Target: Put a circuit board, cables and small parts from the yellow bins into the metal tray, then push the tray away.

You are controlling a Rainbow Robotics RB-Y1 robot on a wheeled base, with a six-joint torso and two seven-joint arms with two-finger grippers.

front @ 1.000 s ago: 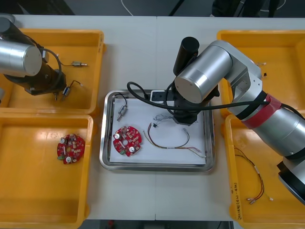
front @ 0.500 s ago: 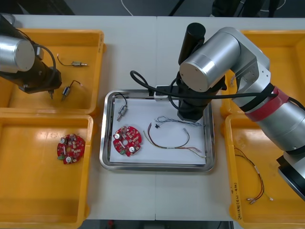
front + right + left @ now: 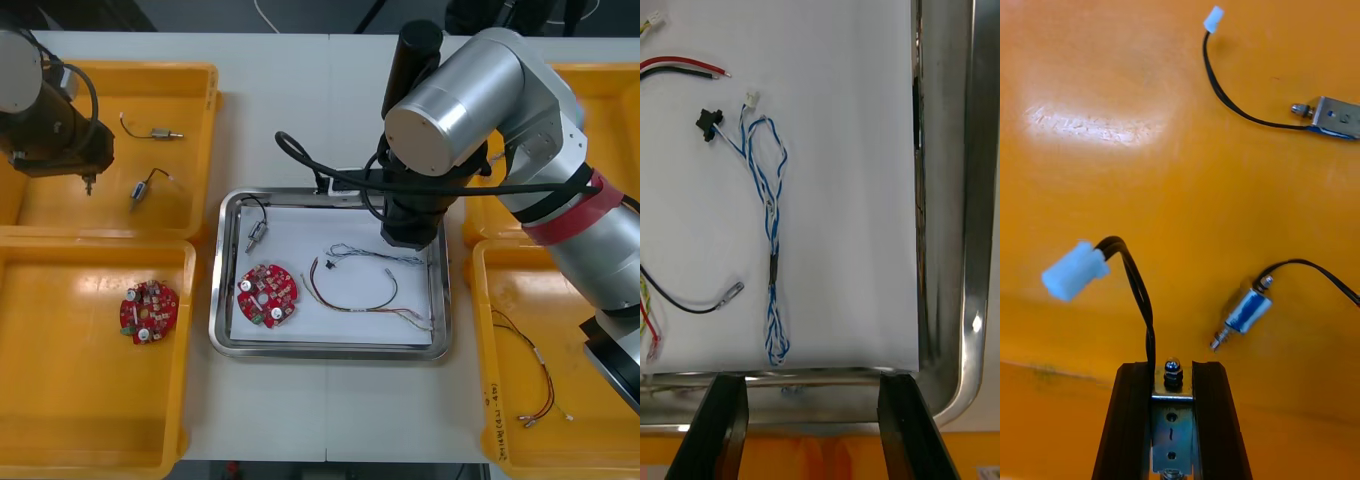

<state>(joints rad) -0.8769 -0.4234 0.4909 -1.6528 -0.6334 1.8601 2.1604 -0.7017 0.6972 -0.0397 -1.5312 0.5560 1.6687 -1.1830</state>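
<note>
Metal tray [image 3: 330, 350] sits mid-table and already holds a circuit board [image 3: 267, 295] and cables. In the far left yellow bin [image 3: 190, 205], my left gripper [image 3: 1172, 367] hangs above the floor, clamped on a small metal part [image 3: 1172, 424] whose long axis runs along the fingers. From this gripper the tray lies to the right and nearer me. Right gripper [image 3: 814, 382] is spread and empty, hovering over the tray's twisted blue and white cable [image 3: 773, 247].

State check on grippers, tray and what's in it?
metal tray: white inside, loaded, not yet pushed away
left gripper: shut on small metal part, over far left yellow bin
right gripper: open, empty, over tray
circuit board: flat in tray
blue and white cable: loose in tray
</note>
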